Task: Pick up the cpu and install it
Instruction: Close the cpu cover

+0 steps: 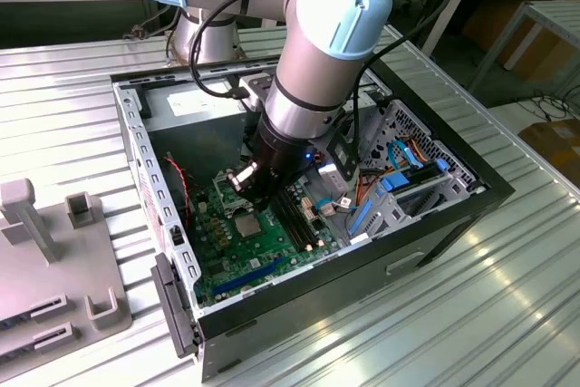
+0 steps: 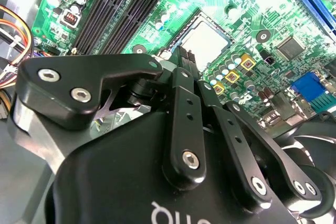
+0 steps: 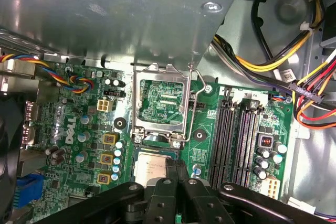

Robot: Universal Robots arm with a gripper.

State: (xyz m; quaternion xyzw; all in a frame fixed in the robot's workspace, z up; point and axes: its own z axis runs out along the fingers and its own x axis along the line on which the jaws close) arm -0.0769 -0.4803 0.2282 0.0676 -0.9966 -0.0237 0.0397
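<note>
The cpu (image 3: 148, 165) is a flat silver-grey square lying level in its socket on the green motherboard (image 3: 210, 129); it also shows in the second wrist view (image 2: 206, 39) and in the exterior view (image 1: 246, 224). My gripper (image 3: 176, 167) hangs inside the computer case, its black fingertips (image 2: 181, 59) pressed together at one edge of the cpu, with nothing visible between them. The shiny socket frame (image 3: 160, 100) is swung open beside the chip, and its wire lever (image 3: 195, 106) is raised.
Black memory slots (image 3: 236, 135) run alongside the socket. Bundles of coloured cables (image 3: 294, 77) lie past them, and a metal cage wall (image 3: 131, 14) rises beyond the open frame. The case (image 1: 435, 224) rests on a ribbed metal table, with a grey fixture (image 1: 54, 260) at the exterior view's left.
</note>
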